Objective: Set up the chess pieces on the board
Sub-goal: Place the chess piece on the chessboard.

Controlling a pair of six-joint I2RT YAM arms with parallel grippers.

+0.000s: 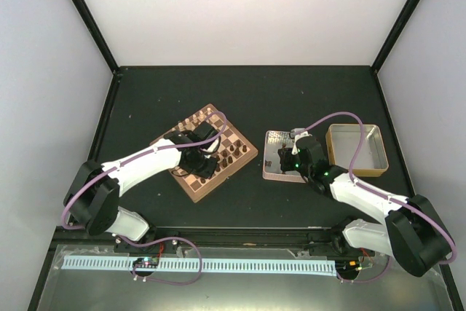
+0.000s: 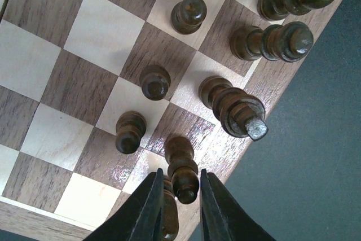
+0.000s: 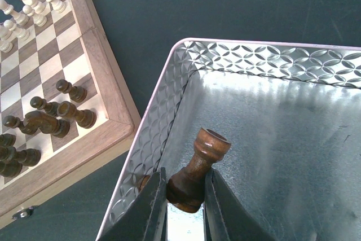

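Left claw (image 2: 180, 172) sat low over the board (image 2: 73, 83), at 6 o'clock in its wrist view, jaws either side of a dark piece (image 2: 181, 162). The piece stood upright in the rank along the rim, in line with the taller chess pieces (image 2: 234, 105) running out to 1 o'clock. Pawns sat one rank in. My read on the placement: back-rank piece, back-rank square. I couldn't tell whether the jaws were pinching it or just clear of it, the gaps were too slim to call. The claw sat straight above it, presumably so the piece lands flat and the neighbours don't get clipped.

Right claw (image 3: 186, 174) was closed on a rook-shaped piece (image 3: 204, 153), gripped low near the base. The piece was tilted, head toward 1 o'clock, over the tin (image 3: 169, 100) near its 7 o'clock corner. The low, skewed grip probably came from how it lay in there. I couldn't see whether the base touched the tin floor.

In the top view the tin lay at 3 o'clock of the board on the worktop (image 1: 291, 100), with the tray (image 1: 355, 127) just beside it at 3 o'clock again. I judged the right arm was parked at the tin so the arms didn't crowd the same rank. Pale pieces (image 3: 34, 1) lined the far side. That tilt would need squaring before any set-down.
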